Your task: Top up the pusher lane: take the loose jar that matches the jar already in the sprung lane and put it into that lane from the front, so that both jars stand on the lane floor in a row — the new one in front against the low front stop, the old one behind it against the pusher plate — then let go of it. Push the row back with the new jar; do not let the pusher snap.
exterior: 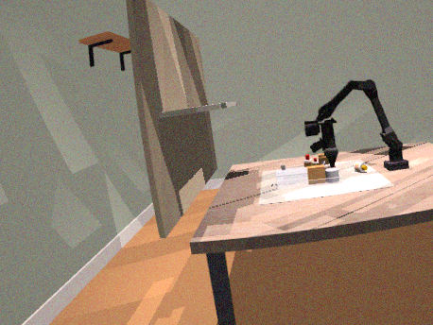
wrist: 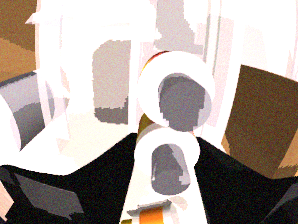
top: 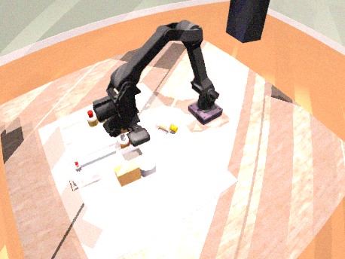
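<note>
My gripper (wrist: 165,140) is shut on a white-lidded jar (wrist: 143,149), which stands between the black fingers in the wrist view. A second white-lidded jar (wrist: 149,95) is just beyond it in line, between the pale lane rails (wrist: 212,55); the two lids meet or overlap in this view. In the top view a white-lidded jar with an amber body (top: 123,141) shows beside the finger, at the near end of the long pale lane (top: 99,156). The held jar's base, the front stop and the pusher plate cannot be made out; glare washes out the lane.
An ochre box (top: 128,174) (exterior: 316,175) and a grey-white cylinder (top: 148,169) (exterior: 332,176) stand beside the lane. A brown block (wrist: 260,112) is on the other side. A red-capped jar (top: 92,119) stands farther back. A yellow-capped jar (top: 173,128) (exterior: 363,167) lies near the arm's base.
</note>
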Controlling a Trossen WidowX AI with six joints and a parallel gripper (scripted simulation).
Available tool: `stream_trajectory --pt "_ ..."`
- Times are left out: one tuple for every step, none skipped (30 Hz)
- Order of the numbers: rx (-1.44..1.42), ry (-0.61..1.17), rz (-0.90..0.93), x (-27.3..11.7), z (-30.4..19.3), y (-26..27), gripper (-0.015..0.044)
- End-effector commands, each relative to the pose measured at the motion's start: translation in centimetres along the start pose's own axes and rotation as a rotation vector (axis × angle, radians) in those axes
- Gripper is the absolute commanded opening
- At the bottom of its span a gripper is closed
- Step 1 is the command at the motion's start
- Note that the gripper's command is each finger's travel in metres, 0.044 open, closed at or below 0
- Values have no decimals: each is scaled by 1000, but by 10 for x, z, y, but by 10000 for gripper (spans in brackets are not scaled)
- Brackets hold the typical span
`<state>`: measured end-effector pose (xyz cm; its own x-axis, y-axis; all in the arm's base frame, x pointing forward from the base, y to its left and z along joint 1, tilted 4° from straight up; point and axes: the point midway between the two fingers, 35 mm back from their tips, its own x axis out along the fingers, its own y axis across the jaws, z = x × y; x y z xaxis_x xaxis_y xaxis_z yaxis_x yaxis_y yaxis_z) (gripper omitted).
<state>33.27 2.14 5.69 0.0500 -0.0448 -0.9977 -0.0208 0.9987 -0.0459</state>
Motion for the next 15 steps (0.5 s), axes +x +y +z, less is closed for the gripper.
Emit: stream_trajectory --pt "-2 -19 -3 0 4 -1 0" --pt "-2 -19 -3 0 4 -1 0" --pt "-2 -19 -3 0 4 -1 0" --pt "-2 -19 -3 0 4 -1 0" --pt "-2 -19 -3 0 3 -1 0" --pt "-2 -19 -3 0 3 -1 0" --pt "-2 -19 -3 0 3 -1 0" --pt "-2 -19 -3 0 3 -1 0" --pt "-2 -19 -3 0 3 -1 0" --pt "-2 -19 -3 0 3 -1 0" --pt "-2 -19 -3 0 2 -1 0" --pt "-2 -19 -3 0 2 -1 0" --pt "-2 -19 -3 0 2 -1 0" --pt "-2 -19 -3 0 2 -1 0" --pt "-2 -19 -3 0 2 -1 0"
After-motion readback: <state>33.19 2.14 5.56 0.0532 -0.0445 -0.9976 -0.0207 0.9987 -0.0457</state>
